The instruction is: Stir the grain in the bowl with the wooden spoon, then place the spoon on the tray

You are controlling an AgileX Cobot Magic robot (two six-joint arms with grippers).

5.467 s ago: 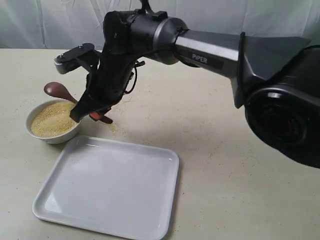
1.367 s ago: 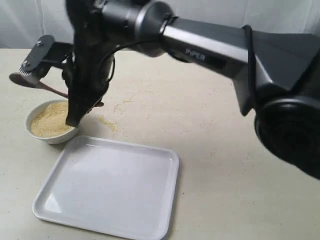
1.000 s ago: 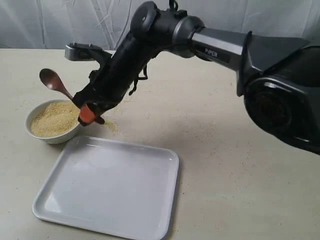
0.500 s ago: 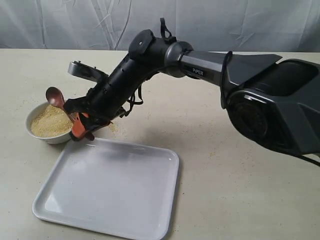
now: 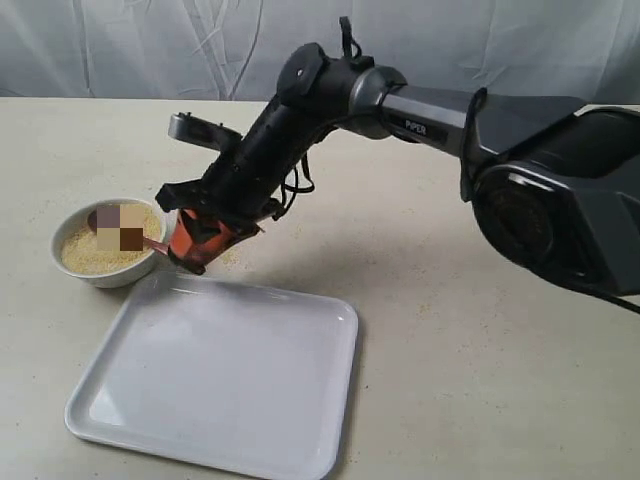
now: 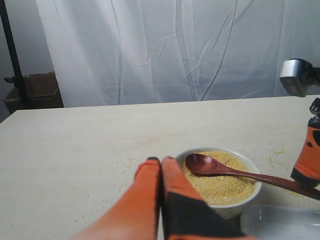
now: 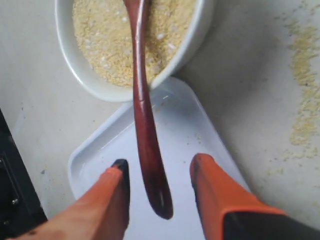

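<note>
- Now the wooden spoon point(image 7: 142, 100) is down: half a second ago its scoop hung above the bowl point(image 7: 200, 30), and it now rests on the grain point(image 7: 100, 40), with the handle leaning across the rim.
- The right gripper point(image 7: 159, 167) has let go. Its orange fingers stand apart on either side of the handle's tail, and a gap shows on both sides.
- By my reading the stirring contact is made, but the spoon lies loose. It must be grasped again before it can go to the tray point(image 5: 220, 380).
- The handle's free end hangs over the tray's corner nearest the bowl, above its low rim.
- The bowl sits just beside that corner, so a sideways pull on the handle could tip the bowl or flick grain out.
- The tray surface is bare and wide, giving plenty of room to lay the spoon flat, well away from the rim.
- Spilled grains point(image 5: 225, 255) already lie on the desk point(image 5: 450, 330) beside the bowl, under the right arm.
- The left gripper point(image 6: 161, 162) shows only in its own wrist view. Its fingers are pressed together on nothing and it points nearly level over the table, on the side away from the right gripper.
</note>
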